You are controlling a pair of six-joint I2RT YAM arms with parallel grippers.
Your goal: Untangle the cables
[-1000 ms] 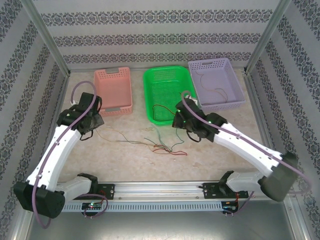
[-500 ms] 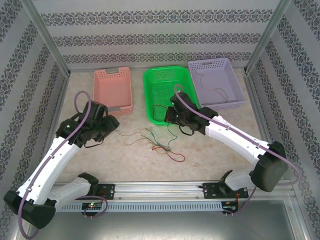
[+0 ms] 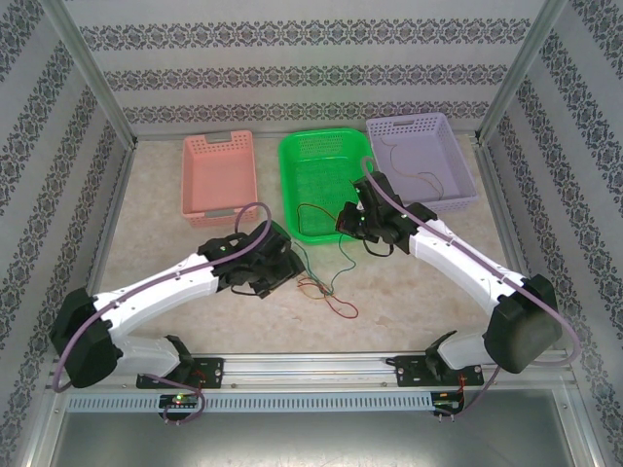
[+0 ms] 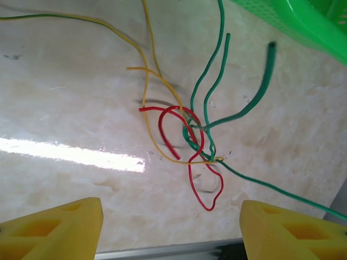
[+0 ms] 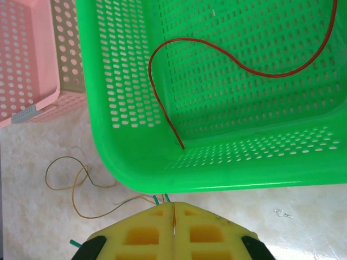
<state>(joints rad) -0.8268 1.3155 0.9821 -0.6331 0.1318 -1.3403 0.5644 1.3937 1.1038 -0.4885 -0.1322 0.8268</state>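
Observation:
The cables lie in a loose tangle (image 3: 326, 287) on the table in front of the green basket. From the left wrist I see red, yellow and green wires knotted together (image 4: 191, 132). My left gripper (image 3: 275, 270) (image 4: 171, 219) hovers at the tangle's left side, open, with nothing between its yellow fingers. My right gripper (image 3: 352, 226) (image 5: 173, 208) sits at the green basket's near edge, shut on thin green cable whose ends (image 5: 158, 200) poke out past its tips. A green strand hangs from it down to the tangle. One red cable (image 5: 162, 103) lies inside the green basket.
The green basket (image 3: 288, 185) (image 5: 217, 168) stands at the back middle. A pink basket (image 3: 219, 175) is to its left, and a purple basket (image 3: 459, 156) holding a thin brown wire (image 3: 419, 180) to its right. A loose yellowish wire (image 5: 70, 173) curls on the table near the pink basket.
My left arm has swung right from beside the pink basket to the tangle's left side, and its jaws have opened. The right gripper shifted slightly toward the green basket, still shut.

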